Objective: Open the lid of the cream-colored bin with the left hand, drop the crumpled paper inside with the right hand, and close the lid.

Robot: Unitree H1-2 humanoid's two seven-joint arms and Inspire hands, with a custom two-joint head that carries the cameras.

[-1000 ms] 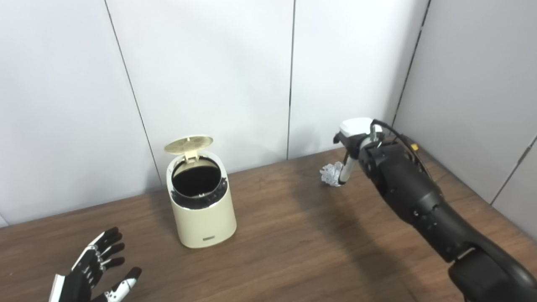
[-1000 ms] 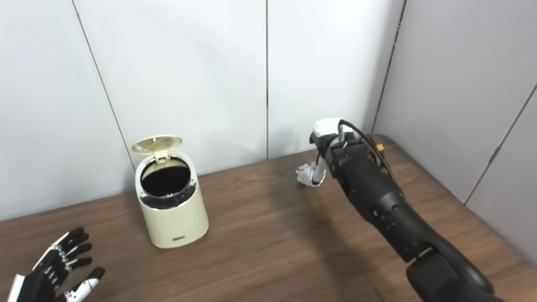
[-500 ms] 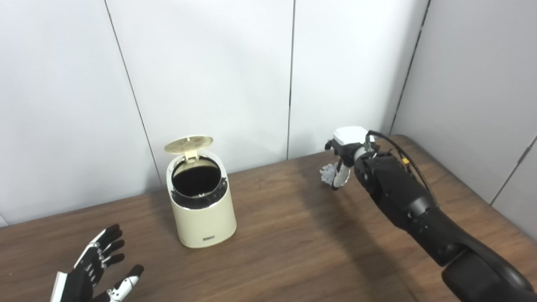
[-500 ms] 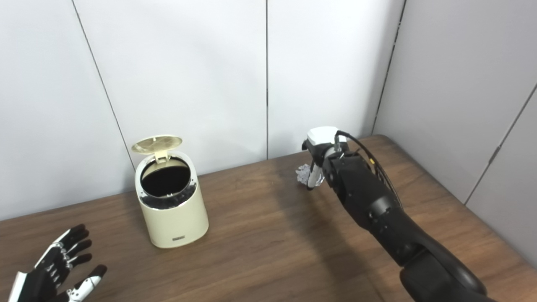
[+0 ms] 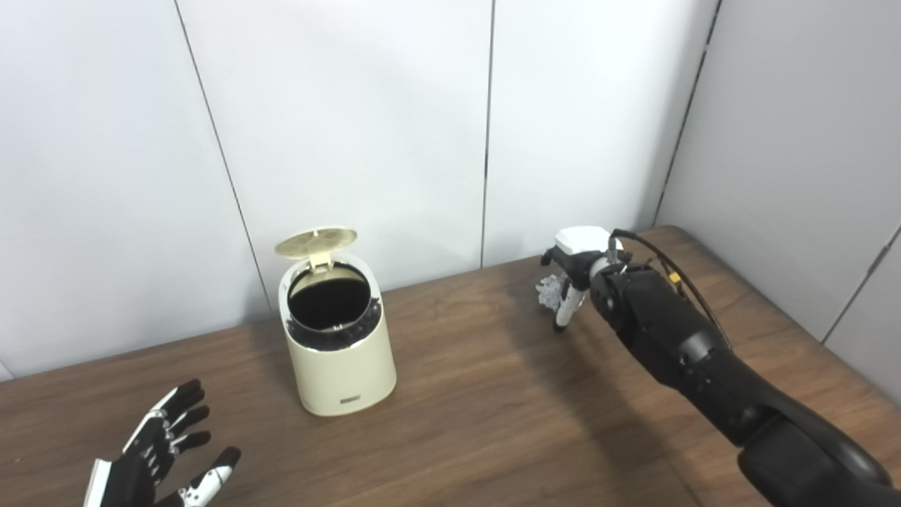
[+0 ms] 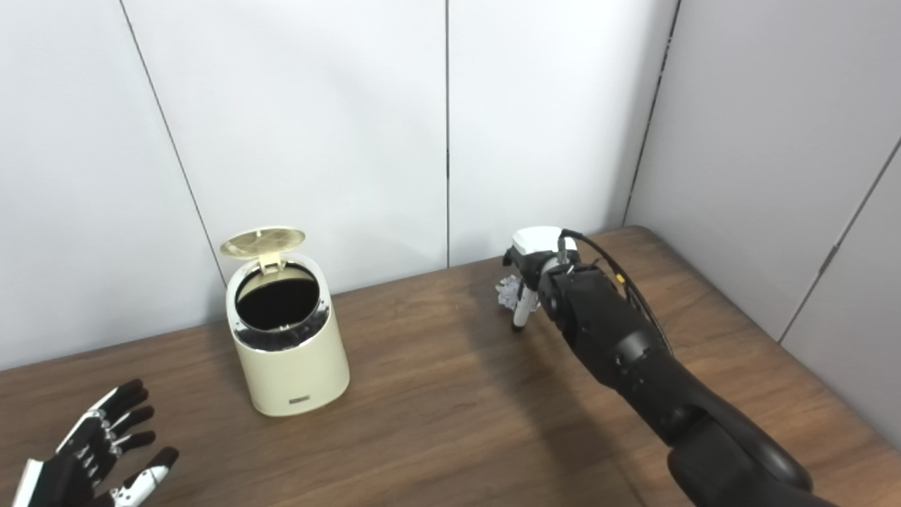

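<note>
Standing open, bin (image 5: 339, 338) lid (image 5: 316, 241) is done; right hand (image 5: 571, 271) cups the crumpled paper (image 5: 550, 291) on the table, grip unconfirmed; left hand (image 5: 158, 451) waits spread and empty; drop and closing remain.

You have a dark brown wood-grain table (image 5: 493, 422) running up to the walls. Behind it stand pale grey wall panels (image 5: 338, 120) divided by thin dark vertical seams (image 5: 487, 134).

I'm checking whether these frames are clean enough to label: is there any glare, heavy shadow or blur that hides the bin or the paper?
Left eye view: the cream-colored bin is sharp, though its open mouth reads as plain black; a soft shadow crosses the brown wooden table. Right eye view: the crumpled white paper is small, partly hidden by the right hand; the left hand is cut by the frame edge.
</note>
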